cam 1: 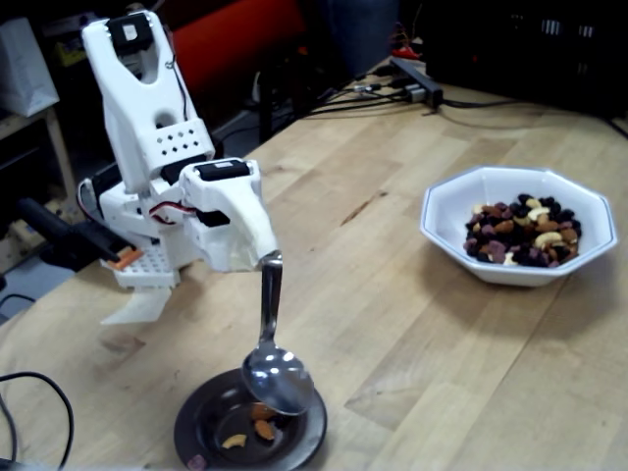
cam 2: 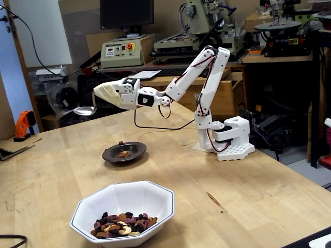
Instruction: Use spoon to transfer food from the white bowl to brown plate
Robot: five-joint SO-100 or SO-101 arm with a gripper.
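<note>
Two or three nut pieces lie in the brown plate (cam 1: 294,444) on the wooden table (cam 1: 442,343), while most of the food (cam 1: 520,232) sits heaped in the white bowl (cam 2: 155,199) well apart. From where I stand, the gripper (cam 1: 267,257), wrapped in whitish tape, pinches the spoon (cam 1: 275,368) by its handle, its empty bowl held in the air above the plate.

Orange drill (cam 2: 24,124), black monitor (cam 2: 126,13)
</note>
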